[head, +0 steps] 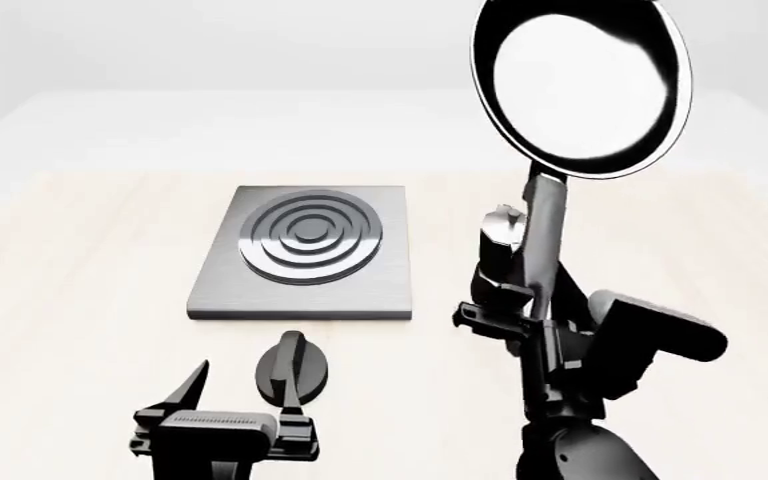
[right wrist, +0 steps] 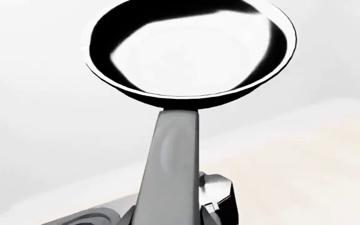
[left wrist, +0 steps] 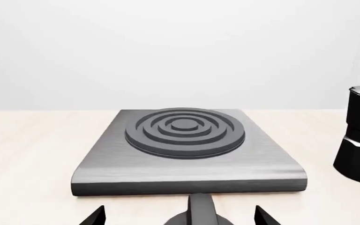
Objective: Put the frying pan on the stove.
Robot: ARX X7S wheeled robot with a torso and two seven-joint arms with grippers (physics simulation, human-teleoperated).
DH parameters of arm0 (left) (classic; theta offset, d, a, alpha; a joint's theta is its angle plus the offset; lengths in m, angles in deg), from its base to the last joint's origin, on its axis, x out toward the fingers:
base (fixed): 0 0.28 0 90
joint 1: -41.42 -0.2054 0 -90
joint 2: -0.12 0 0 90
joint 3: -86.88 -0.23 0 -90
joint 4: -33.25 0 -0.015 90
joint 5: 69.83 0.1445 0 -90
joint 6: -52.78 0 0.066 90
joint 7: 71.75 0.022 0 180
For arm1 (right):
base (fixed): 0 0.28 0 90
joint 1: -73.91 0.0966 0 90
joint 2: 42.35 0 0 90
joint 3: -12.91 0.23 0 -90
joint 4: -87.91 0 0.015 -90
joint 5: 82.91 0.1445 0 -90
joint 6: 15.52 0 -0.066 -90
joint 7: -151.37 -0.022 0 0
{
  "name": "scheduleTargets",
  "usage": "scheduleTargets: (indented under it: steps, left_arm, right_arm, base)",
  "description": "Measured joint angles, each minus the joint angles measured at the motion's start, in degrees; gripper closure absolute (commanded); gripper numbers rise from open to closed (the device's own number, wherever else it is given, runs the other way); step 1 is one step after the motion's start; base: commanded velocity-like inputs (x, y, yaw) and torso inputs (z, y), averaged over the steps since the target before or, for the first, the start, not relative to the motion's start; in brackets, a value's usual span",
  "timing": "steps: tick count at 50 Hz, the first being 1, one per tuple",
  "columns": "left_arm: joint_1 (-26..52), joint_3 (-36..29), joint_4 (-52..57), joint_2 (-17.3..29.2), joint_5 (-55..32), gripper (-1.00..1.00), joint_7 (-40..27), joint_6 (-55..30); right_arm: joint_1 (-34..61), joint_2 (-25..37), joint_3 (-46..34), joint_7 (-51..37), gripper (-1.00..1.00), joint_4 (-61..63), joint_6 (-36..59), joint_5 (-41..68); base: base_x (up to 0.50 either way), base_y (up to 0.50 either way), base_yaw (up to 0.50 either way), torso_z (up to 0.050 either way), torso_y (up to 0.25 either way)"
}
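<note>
The frying pan (head: 582, 85) is held high in the air, tilted so its shiny inside faces the head camera, with its long handle pointing down. My right gripper (head: 531, 330) is shut on that handle; in the right wrist view the frying pan (right wrist: 189, 47) rises from the right gripper (right wrist: 167, 218). The stove (head: 307, 250) lies flat on the table to the left, with nothing on its ring burner. My left gripper (head: 241, 395) stands open in front of the stove (left wrist: 186, 140), and the left gripper (left wrist: 180, 218) holds nothing.
A small black knob (head: 293, 365) lies between the stove's front edge and the left gripper's fingers; the same knob (left wrist: 200, 211) shows in the left wrist view. A moka pot (head: 498, 235) stands right of the stove, behind the pan's handle. The light wooden table (head: 77, 260) extends to both sides.
</note>
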State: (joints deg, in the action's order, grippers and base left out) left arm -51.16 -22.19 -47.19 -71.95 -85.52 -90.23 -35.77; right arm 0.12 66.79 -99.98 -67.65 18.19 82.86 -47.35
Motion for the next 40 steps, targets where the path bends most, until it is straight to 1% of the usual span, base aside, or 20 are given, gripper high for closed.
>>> scheduleTargets:
  steps: [15, 40]
  left_arm:
    - [0.2, -0.3, 0.0, 0.2, 0.0, -1.0, -0.3, -0.1]
    - [0.3, -0.8, -0.1, 0.4, 0.1, -1.0, -0.7, 0.1]
  right_arm:
    - [2.6, 1.9, -5.3, 5.8, 1.0, -0.2, 1.8, -0.9]
    - [6.2, 5.6, -12.0, 10.8, 1.0, 3.1, 8.3, -1.4]
  base:
    - [0.0, 0.0, 0.0, 0.001, 0.002]
    - [0.0, 0.0, 0.0, 0.0, 0.002]
